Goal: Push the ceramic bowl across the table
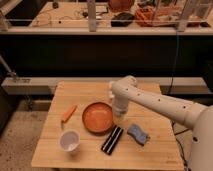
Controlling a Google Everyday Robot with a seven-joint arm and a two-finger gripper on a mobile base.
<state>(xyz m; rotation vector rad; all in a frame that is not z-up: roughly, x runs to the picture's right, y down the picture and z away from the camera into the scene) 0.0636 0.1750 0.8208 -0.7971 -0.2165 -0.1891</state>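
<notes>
An orange ceramic bowl (98, 117) sits near the middle of the wooden table (90, 92). My gripper (118, 113) hangs from the white arm, pointing down at the bowl's right rim, touching or very close to it. The arm reaches in from the right and hides the far right edge of the bowl.
An orange carrot (68, 113) lies left of the bowl. A white cup (69, 141) stands at the front left. A black rectangular object (112, 139) lies in front of the bowl, and a blue-grey sponge (138, 134) to its right. A dark shelf runs behind the table.
</notes>
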